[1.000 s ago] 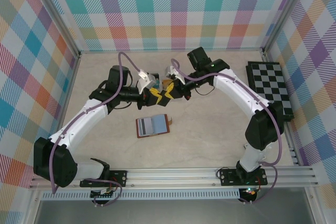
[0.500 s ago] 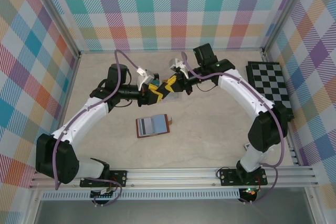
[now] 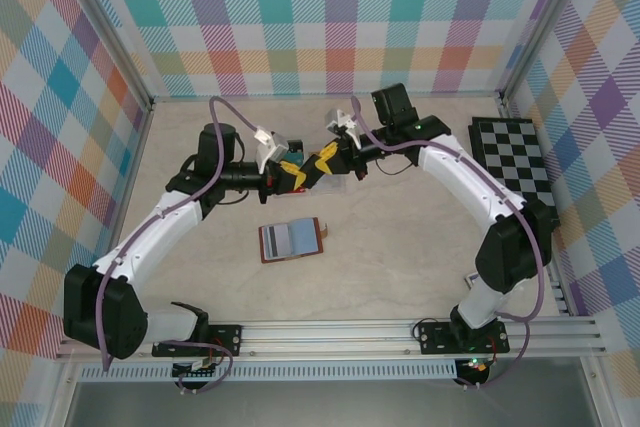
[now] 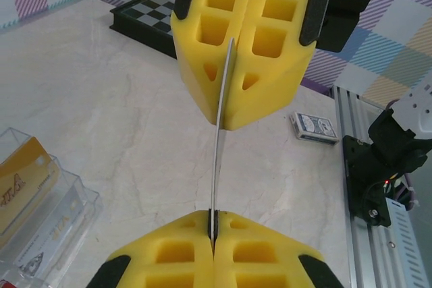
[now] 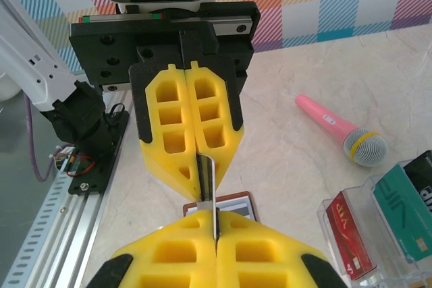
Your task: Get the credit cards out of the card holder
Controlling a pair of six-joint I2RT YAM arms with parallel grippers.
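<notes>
Yellow foam fingers (image 5: 169, 281); a thin plastic credit card (image 4: 218, 146), pale grey at its edge; a cream marbled desk (image 3: 400, 247) — pastel plaid walls (image 3: 300, 17) — a black-and-white chequered board (image 3: 512, 162); a brown leather card holder (image 3: 293, 240), blue-grey pages.

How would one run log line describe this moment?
left pincer: shut on card | right pincer: shut on same card | holder: open on table

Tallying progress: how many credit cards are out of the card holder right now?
6 visible: the pinched card between left gripper and right gripper; red card, teal card, black card, gold card and pale card in the clear box. More may hide there or in the card holder.
</notes>
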